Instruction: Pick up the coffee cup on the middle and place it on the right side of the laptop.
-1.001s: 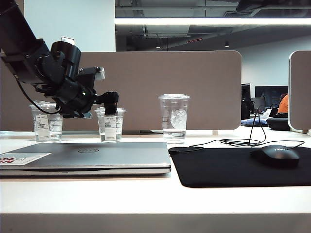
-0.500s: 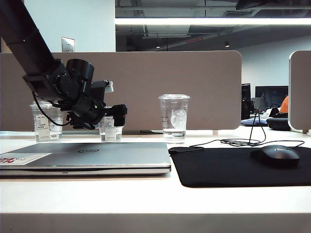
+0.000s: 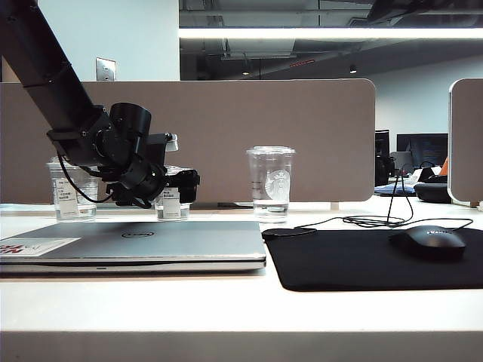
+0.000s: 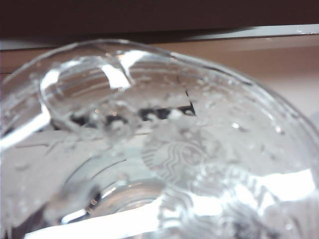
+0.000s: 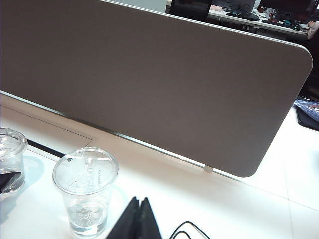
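The coffee cup (image 3: 171,208), short and clear with a white label, stands in the middle behind the laptop (image 3: 151,241). My left gripper (image 3: 185,186) is open and level with the cup's body, and its black fingers cover part of the cup. In the left wrist view the cup's clear domed lid (image 4: 164,149) fills the frame and no fingers show. The right wrist view catches the same cup (image 5: 10,157) at the frame's edge. My right gripper (image 5: 139,219) is shut on nothing and hangs above the table near the taller siren-logo cup (image 5: 85,191).
The taller logo cup (image 3: 270,181) stands right of the coffee cup and another short cup (image 3: 72,192) left of it. A black mouse pad (image 3: 355,260) with a mouse (image 3: 428,241) and a cable (image 3: 362,221) lies right of the laptop. A grey divider panel (image 3: 302,128) runs behind.
My left arm has come down and forward. Its gripper has dropped from lid height to the coffee cup's body. The cups and the laptop have not moved.
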Tool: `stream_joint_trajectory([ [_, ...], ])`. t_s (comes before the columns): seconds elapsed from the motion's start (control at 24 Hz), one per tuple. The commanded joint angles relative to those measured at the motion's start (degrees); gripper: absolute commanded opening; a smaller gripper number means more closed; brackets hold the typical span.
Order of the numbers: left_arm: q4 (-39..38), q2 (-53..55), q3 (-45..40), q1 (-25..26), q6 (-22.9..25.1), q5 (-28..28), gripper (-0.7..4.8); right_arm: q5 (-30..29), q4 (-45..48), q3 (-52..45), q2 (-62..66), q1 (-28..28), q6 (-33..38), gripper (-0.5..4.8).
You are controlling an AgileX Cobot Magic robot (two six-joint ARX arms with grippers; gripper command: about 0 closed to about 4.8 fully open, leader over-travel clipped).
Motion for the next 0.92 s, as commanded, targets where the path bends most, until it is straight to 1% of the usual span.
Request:
stream_joint_trajectory([
  [0.04,2.91,-0.28,0.42,0.04,0.04,0.28,4.23,0.13,0.52,0.26,-0.33,0.04,-0.17,-0.05],
  [0.13,3.43,-0.28,0.42,0.04,0.04,0.9,4.17,0.13,0.5,0.04,-0.33,0.04,-0.17,-0.05],
  [0.25,3.3,-0.28,0.37,0.04,0.07,2.64,3.07,0.15,0.11,0.04,-0.33,0.04,-0.17,-0.05],
  [0.29,3.19,-0.28,0.37,0.04,0.07,2.6,2.87,0.15,0.11,0.04,-0.35,0.04,-0.17,-0.05],
  [0.33,3.19,-0.28,0.37,0.02,0.04,2.62,2.79,0.15,0.11,0.04,-0.35,0.04,-0.17,-0.05],
  [0.5,3.3,-0.42,0.37,0.0,0.04,5.05,2.77,0.15,-0.07,0.04,-0.35,0.04,-0.17,-0.05],
  [0.71,2.54,-1.86,0.37,-0.07,0.04,9.53,2.77,0.15,-0.22,0.04,-0.37,0.04,-0.17,-0.05],
  [0.92,-3.54,-6.51,0.37,-0.24,0.13,12.81,2.77,0.17,-1.31,0.04,-0.39,0.04,-0.17,-0.05],
])
